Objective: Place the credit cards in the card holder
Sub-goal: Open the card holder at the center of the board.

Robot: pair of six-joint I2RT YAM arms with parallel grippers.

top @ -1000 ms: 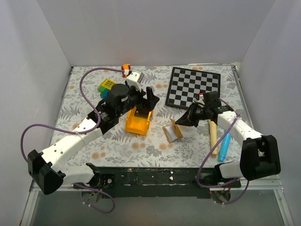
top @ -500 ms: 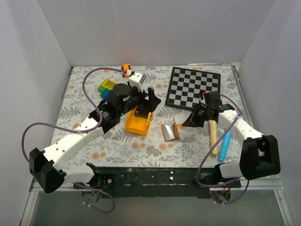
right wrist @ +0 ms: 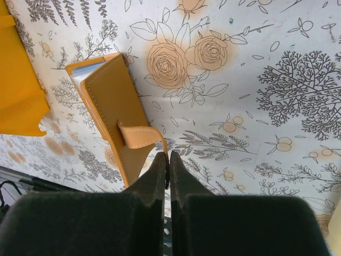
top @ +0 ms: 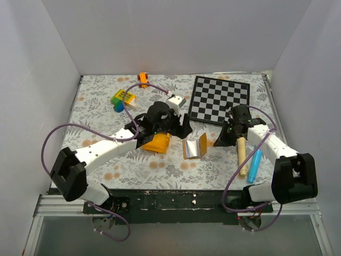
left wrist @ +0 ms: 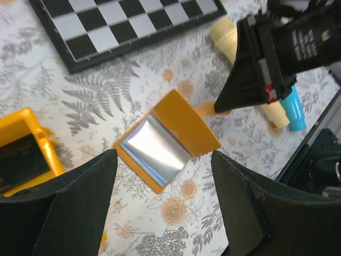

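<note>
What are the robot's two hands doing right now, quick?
Left gripper: fingers open, holding nothing.
Right gripper: fingers closed, tips at the strap of the card holder; whether they pinch it cannot be told.

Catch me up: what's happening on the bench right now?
Both arms are at the tan card holder, which sits partly open in the middle. The left gripper hovers above it with jaws open, holding nothing. The right gripper is shut, its tips at the end of the holder's strap; whether it pinches the strap is unclear. No black card shows in the holder. Something dark lies in the yellow bin beside it, too hidden to identify.
</note>
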